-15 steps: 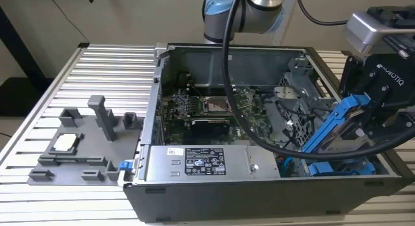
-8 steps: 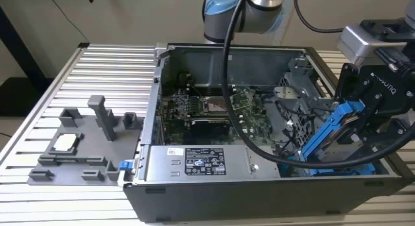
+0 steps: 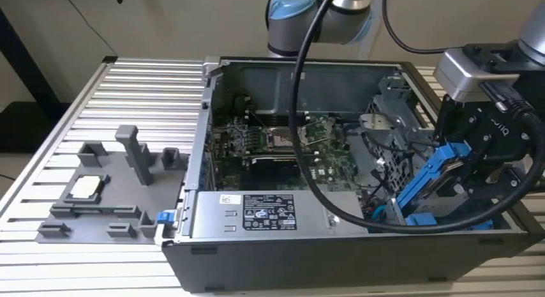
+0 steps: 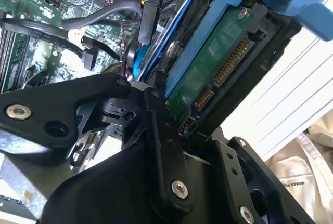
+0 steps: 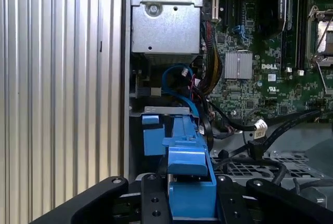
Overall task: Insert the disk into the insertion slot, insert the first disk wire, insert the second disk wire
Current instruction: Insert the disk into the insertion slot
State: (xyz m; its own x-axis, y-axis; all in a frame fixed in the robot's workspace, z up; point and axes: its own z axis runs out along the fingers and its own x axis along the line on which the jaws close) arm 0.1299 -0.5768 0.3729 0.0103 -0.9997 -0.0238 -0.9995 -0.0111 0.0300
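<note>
– Disk (image 3: 430, 179) in its blue carrier: where is it, and what has hold of it?
– The gripper (image 3: 460, 172) has it. In the first wrist view the black fingers (image 5: 151, 200) stand one on each side of the carrier, pressed against it. The second wrist view shows the drive's green circuit board (image 4: 213, 63) hard up against the linkage. So the jaws are narrow, clamped on the disk.
– And where is it in the computer case (image 3: 255, 258)?
– At the corner on the exterior view's right, near the front wall. The disk stands on edge and slanted, its low end down inside the case and its high end up at the gripper.
– Which step is this?
– The first, I judge: the insertion. Black cables (image 5: 270, 125) lie loose over the motherboard (image 5: 270, 68), and none reaches the drive's connector.
– Is it in the insertion slot (image 5: 136, 143)?
– At the mouth, it seems, but not seated. The carrier's far end lies just beside the bay's blue tab (image 5: 151, 133), under the grey lip. I cannot tell how deep it goes.
– What does seating it call for?
– By my reckoning, the carrier squared to the bay rather than slanted. Then a straight push along the bay, clear of the blue cable (image 5: 174, 78) looped just beyond.
</note>
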